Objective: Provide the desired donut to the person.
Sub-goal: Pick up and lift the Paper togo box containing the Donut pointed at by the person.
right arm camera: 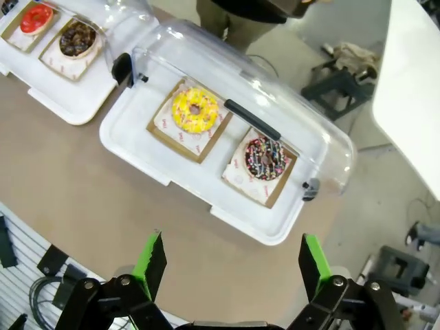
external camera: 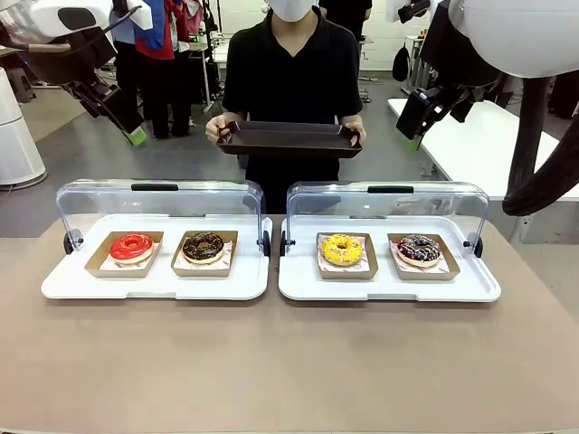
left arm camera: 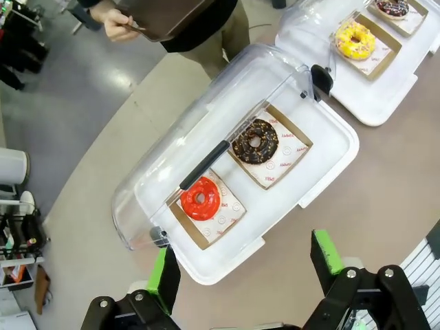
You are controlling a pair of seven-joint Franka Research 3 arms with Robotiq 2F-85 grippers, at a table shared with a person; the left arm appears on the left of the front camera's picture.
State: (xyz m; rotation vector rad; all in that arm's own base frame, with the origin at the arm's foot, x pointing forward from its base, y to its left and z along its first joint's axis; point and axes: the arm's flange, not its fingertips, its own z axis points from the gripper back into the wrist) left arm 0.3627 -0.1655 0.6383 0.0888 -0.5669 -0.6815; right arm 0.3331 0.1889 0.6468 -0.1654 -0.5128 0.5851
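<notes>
At the far left, the left end effector point(left arm camera: 244, 265) hangs high above the counter point(external camera: 289, 362), its green-padded fingers spread wide with nothing between them. Below it, a white tray point(external camera: 154, 287) rests on the counter's left half, with its clear cover point(external camera: 158, 194) swung back to the far side. Inside sit two cardboard holders side by side. The red donut point(external camera: 132, 246) is on the left and the chocolate donut point(external camera: 203, 246) just beside it on the right.

Across the counter, behind the gap between the trays, stands the person point(external camera: 291, 72), holding a dark brown tray point(external camera: 288, 138) level with a hand at each end.

The second white tray point(external camera: 389, 291) lies just beside the first, its own cover point(external camera: 389, 194) likewise open. It carries the yellow donut point(external camera: 342, 249) on its left and the dark sprinkled donut point(external camera: 418, 249) on its right, each in a holder.

The right end effector point(right arm camera: 232, 253) hangs high over this tray, fingers spread apart and empty. Which donut is wanted cannot be told.
</notes>
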